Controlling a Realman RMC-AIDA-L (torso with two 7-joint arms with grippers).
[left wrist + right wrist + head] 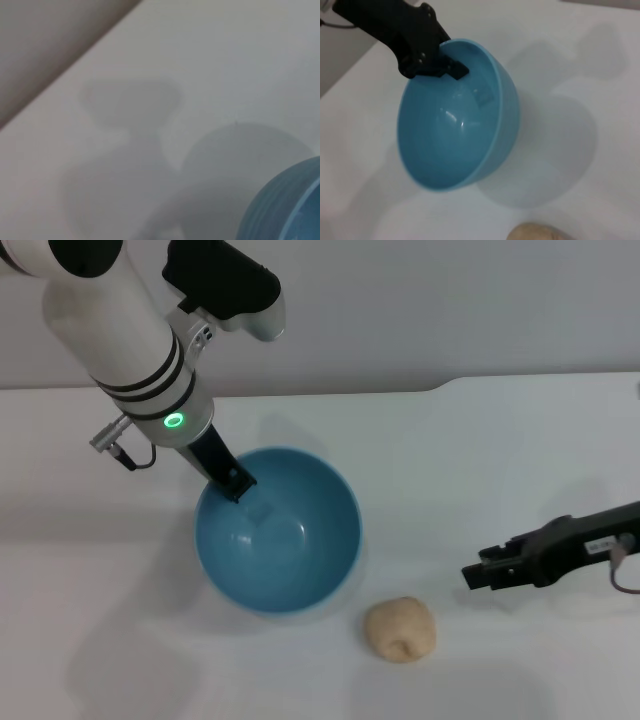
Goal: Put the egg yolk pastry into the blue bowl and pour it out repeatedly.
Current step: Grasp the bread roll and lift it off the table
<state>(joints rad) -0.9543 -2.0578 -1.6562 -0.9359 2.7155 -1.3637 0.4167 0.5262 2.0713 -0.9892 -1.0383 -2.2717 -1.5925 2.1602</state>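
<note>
The blue bowl (pixel 285 550) is empty and held tilted above the table, its shadow lying apart from it in the right wrist view. My left gripper (pixel 240 485) is shut on the bowl's far rim, one finger inside and one outside; the right wrist view shows the left gripper (pixel 447 65) clamped on the bowl (pixel 455 135) too. The egg yolk pastry (pixel 400 629) lies on the table just in front of the bowl, to its right, and its top edge (pixel 540 233) also shows. My right gripper (pixel 472 574) hovers low to the right of the pastry, apart from it.
The white table (pixel 520 460) runs back to a grey wall. The left wrist view shows only a slice of the bowl's outer wall (pixel 285 210) and arm shadows on the table.
</note>
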